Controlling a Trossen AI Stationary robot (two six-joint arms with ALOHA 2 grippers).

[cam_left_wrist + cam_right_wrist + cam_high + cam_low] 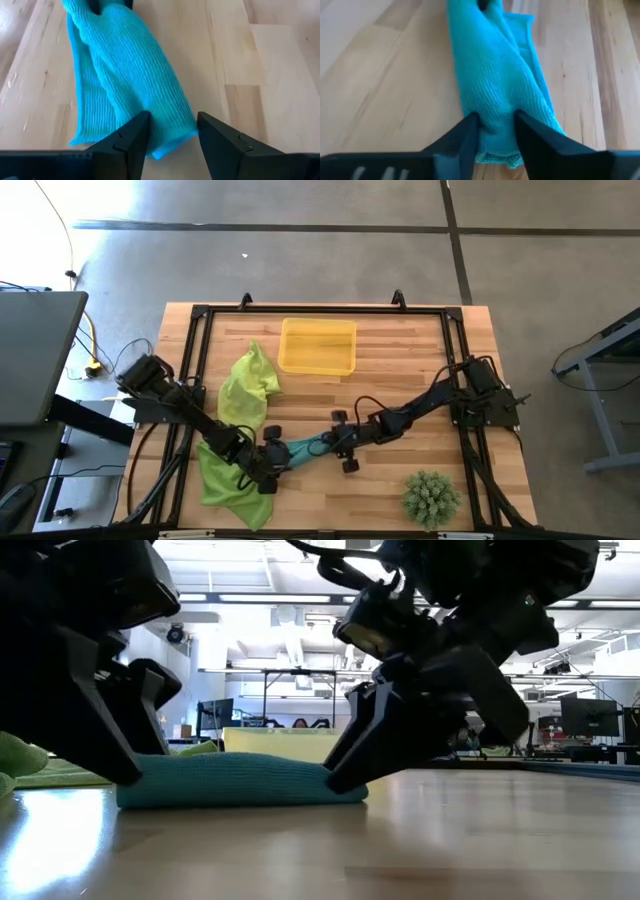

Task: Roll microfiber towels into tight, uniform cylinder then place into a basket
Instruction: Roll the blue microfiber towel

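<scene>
Teal towel [303,447] lies rolled on the wooden table [400,365], you see from above, between the left gripper [272,463] and the right gripper [335,444]; the yellow basket [318,346] is well apart. At table height, both grippers touch its ends. Your left wrist shows fingers [131,137] apart around one end. Your right wrist shows fingers [466,135] closing on the other end.
</scene>
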